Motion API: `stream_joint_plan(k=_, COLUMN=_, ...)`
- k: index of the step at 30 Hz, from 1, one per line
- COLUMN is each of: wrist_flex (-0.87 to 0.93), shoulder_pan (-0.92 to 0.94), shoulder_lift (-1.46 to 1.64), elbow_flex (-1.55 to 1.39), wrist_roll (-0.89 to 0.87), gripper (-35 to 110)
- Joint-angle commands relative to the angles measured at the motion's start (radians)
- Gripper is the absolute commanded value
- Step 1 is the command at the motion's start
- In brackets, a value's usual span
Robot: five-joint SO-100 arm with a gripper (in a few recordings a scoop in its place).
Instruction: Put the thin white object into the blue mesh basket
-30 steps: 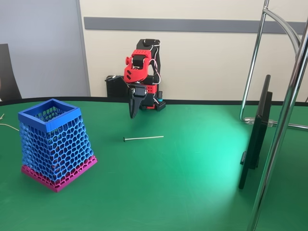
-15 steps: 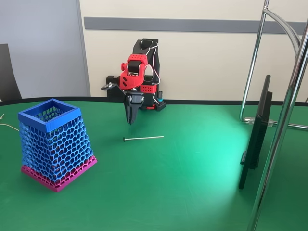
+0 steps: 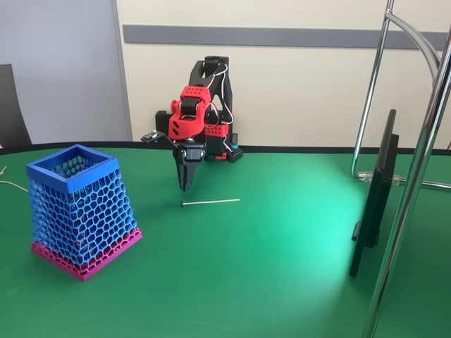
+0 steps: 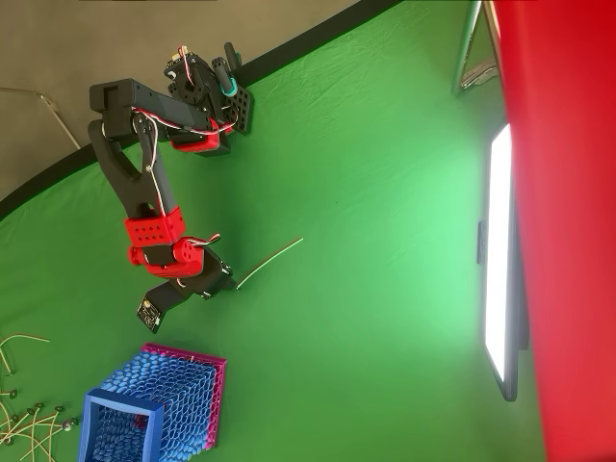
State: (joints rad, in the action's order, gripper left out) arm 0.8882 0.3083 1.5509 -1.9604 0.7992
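The thin white stick [image 3: 211, 202] lies flat on the green table, its dark tip at its left end in the fixed view; from overhead the stick [image 4: 269, 263] runs diagonally. My red-and-black gripper [image 3: 184, 186] points straight down, fingers together and holding nothing, its tips hanging just above the table close behind the stick's dark-tipped end. From above, the gripper [image 4: 223, 281] sits right beside that end. The blue mesh basket [image 3: 81, 211] with its pink base band stands upright at the left, well apart from the stick; overhead, the basket [image 4: 159, 409] is at the bottom left.
A dark monitor [image 3: 373, 204] stands edge-on at the right beside chrome stand tubes [image 3: 416, 176]. Several spare sticks [image 4: 24, 419] lie left of the basket in the overhead view. A thin pale cord [image 3: 10, 184] trails at the left edge.
The arm has reached forward and down, carrying the shut gripper lower and slightly left, towards the stick's dark-tipped end. Stick and basket have not moved.
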Motion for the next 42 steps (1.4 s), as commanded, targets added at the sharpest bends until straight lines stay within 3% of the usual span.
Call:
stream_joint_plan(k=1, wrist_flex=-0.012, shoulder_pan=-0.003, shoulder_lift=-0.021, elbow_flex=0.055, wrist_roll=0.003, gripper=13)
stream_joint_plan(k=42, wrist_flex=0.035, shoulder_pan=-0.043, shoulder_lift=-0.235, elbow_flex=0.209, wrist_roll=0.006, gripper=11)
